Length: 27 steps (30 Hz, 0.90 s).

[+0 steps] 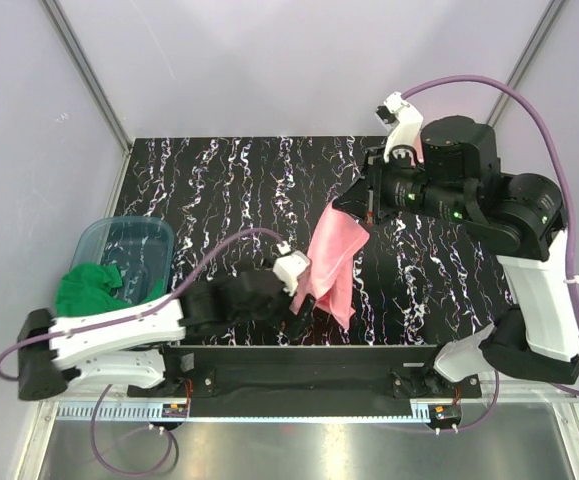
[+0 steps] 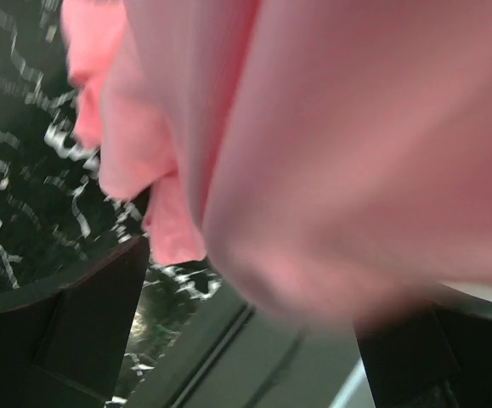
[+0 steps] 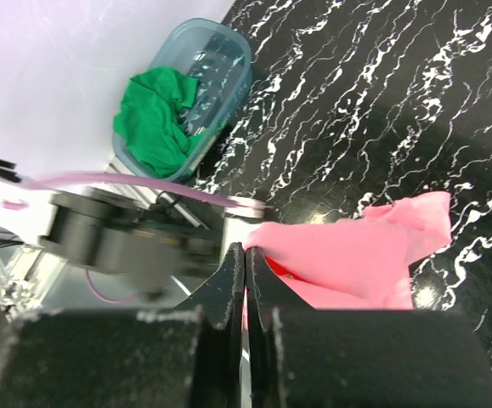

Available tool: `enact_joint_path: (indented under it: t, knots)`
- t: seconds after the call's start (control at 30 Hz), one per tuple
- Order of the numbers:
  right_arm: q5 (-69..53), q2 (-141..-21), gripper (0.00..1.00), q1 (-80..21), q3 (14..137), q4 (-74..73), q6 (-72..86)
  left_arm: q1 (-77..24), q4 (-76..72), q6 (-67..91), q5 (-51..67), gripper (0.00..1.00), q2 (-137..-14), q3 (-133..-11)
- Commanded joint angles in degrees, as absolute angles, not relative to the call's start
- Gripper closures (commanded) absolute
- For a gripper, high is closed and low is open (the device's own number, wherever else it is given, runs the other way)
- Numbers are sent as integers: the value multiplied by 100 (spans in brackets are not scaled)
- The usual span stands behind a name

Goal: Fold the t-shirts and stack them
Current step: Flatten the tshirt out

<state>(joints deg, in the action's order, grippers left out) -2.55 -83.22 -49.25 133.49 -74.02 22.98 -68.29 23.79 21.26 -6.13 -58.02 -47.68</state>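
A pink t-shirt [image 1: 334, 255] hangs bunched in the air over the middle of the black marbled table [image 1: 219, 190]. My right gripper [image 1: 357, 205] is shut on its top edge, and the wrist view shows the jaws [image 3: 246, 252] pressed together with the pink cloth [image 3: 356, 255] pinched at their tips. My left gripper [image 1: 304, 300] is at the shirt's lower left edge. Seen from the left wrist, its dark fingers [image 2: 84, 323] stand wide apart and the pink cloth [image 2: 330, 127] hangs blurred just above the gap [image 2: 258, 340], not held.
A clear blue plastic bin [image 1: 129, 240] stands at the table's left edge with a green cloth [image 1: 89, 285] draped over its near rim. It also shows in the right wrist view, the bin [image 3: 229, 51] and the green cloth [image 3: 152, 119]. White walls enclose the table.
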Motion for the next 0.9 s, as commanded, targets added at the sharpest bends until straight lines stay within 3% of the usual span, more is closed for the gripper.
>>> enact_joint_path:
  t: [0.0,0.27,0.53,0.63,0.67,0.7,0.8,0.83,0.87]
  knots:
    - [-474,-8017,100,-4957,13465,-7278,2539,-6917,1828,2162,-1836,1,-6440,-4676]
    - [-369,-7541,100,-4966,13210,-7163,2865,-6917,1486,2452,-2320,1,-6303,-4009]
    - [-431,-7251,100,-4966,12990,-6856,3331,-6908,46,2461,-1828,1,-6845,-3638]
    - [-431,-7242,100,-4957,13069,-6899,3471,-6908,-420,2435,-1609,9,-7382,-3726]
    - [-422,-7233,100,-4957,13130,-6908,3489,-6908,-465,2452,-1487,14,-7505,-3779]
    - [-422,-7233,100,-4957,13148,-6926,3541,-6873,-518,2443,-1355,38,-7628,-3858]
    - [-264,-7137,100,-4957,13157,-6987,3542,-6838,-457,2505,-1257,71,-7585,-3903]
    - [-194,-7102,100,-4966,13122,-7040,3542,-6829,-309,2522,-1292,96,-7394,-3876]
    - [-37,-7067,100,-4966,13061,-7066,3516,-6803,-168,2557,-1466,100,-7270,-3859]
